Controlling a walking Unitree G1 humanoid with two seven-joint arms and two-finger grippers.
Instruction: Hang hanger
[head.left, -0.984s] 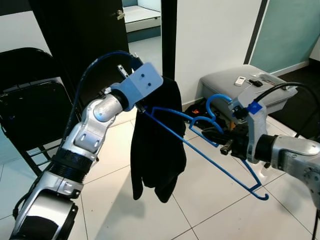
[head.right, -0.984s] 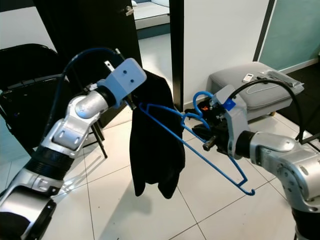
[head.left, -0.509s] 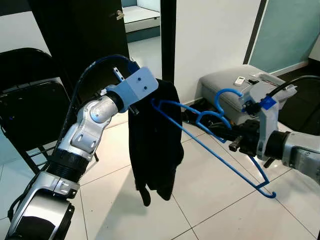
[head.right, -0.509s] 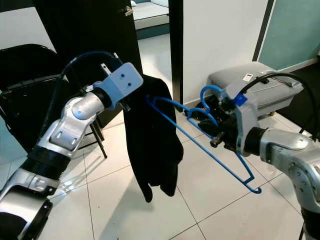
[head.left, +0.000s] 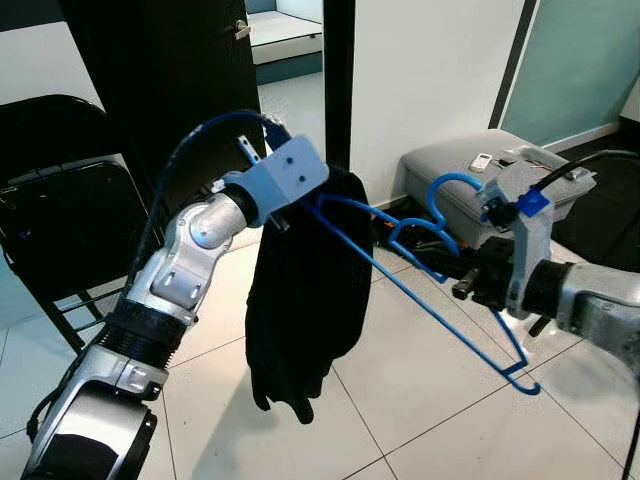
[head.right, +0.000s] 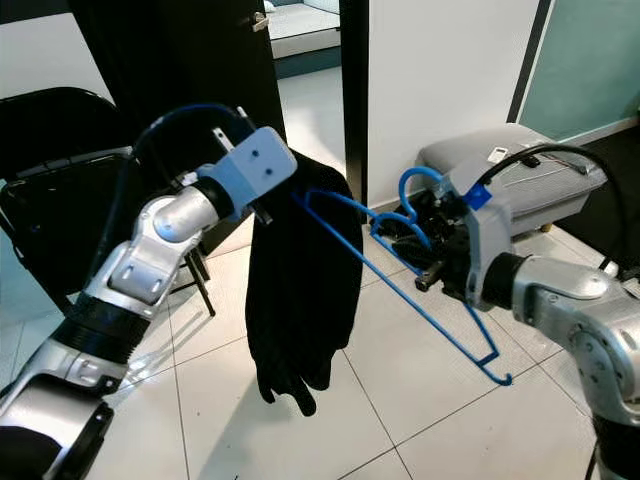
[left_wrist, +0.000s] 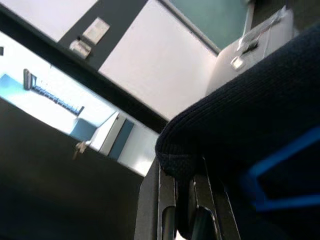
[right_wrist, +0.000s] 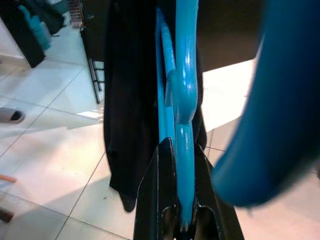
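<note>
Home: tiled floor (head.left: 400, 400), ottoman (head.left: 450, 165)

The black garment (head.left: 305, 290) now hangs lower, and the blue hanger (head.left: 420, 270) tip seems pushed slightly further into it.

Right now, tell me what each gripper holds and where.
Right gripper: blue hanger by its neck below the hook. Left gripper: black garment by its top edge.

Open white tiled floor (head.left: 400, 400) lies below and near, leaving free room under the blue hanger (head.left: 420, 290) and the hanging black garment (head.left: 300, 290). To the left, a black folding chair (head.left: 60, 210) blocks passage. Far left stands a dark door (head.left: 170, 80); to the far right, a grey padded bench (head.left: 480, 175) crowds the white wall (head.left: 430, 70).
</note>
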